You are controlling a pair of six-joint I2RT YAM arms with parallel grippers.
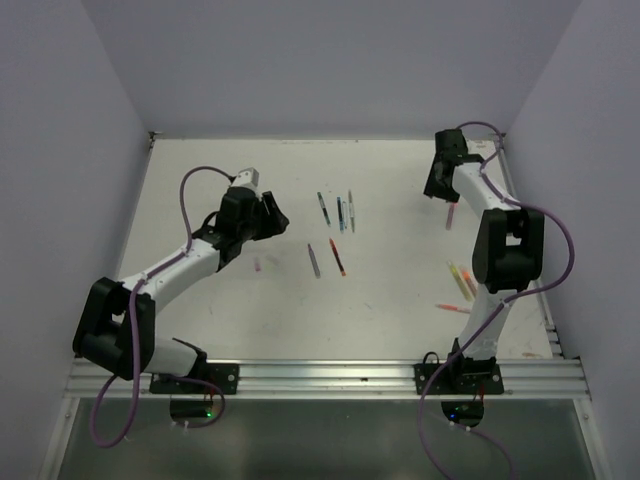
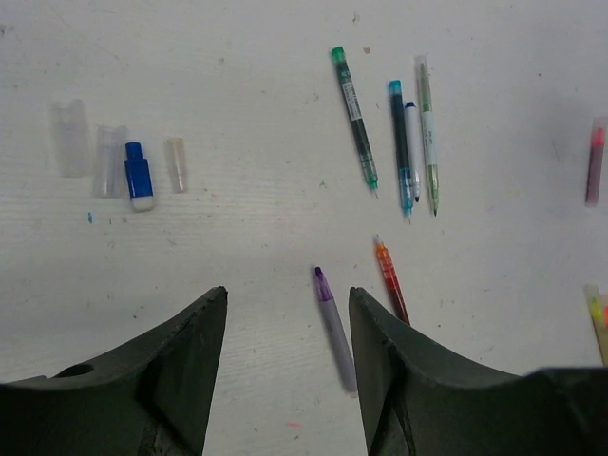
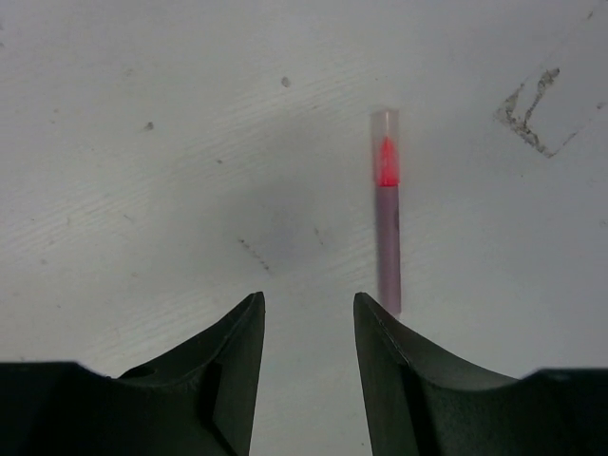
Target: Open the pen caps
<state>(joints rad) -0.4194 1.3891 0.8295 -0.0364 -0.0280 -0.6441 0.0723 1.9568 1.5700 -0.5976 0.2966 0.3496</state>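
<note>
1. The pen caps (image 2: 139, 176) and the pens (image 2: 354, 119) lie flat on a white table (image 1: 400, 320) that is scuffed, ink-marked and walled on three sides.
2. The left arm (image 1: 180, 265) reaches toward the table's middle. The right arm (image 1: 505, 250) stretches to the far right corner, and in the top view its fingers are in sight.
3. The left gripper (image 2: 285, 296) hangs over the table with its jaws moderately parted and nothing between them. Its right finger (image 2: 380, 361) appears beside the lower end of a purple pen (image 2: 332, 318).
4. The right gripper (image 3: 308, 302) is also partly spread, empty and touching nothing.
5. A pink pen (image 3: 387, 237) lies just beyond the right gripper's right finger, with its clear cap (image 3: 385, 128) on over the bright tip.
6. Ahead of the left gripper, a green pen, a teal pen (image 2: 401, 147), a white pen (image 2: 412, 138) and an olive pen (image 2: 428, 133) lie close together. An orange pen (image 2: 390, 278) lies nearer, beside the purple pen.
7. A yellow pen (image 2: 598, 318) is cut off by the right edge of the left wrist view and is too blurred to read.
8. Four loose caps sit in a row to the left, well apart from the pens. They are two clear caps (image 2: 71, 138), a blue cap with a white end, and a small pale cap (image 2: 177, 164).
</note>
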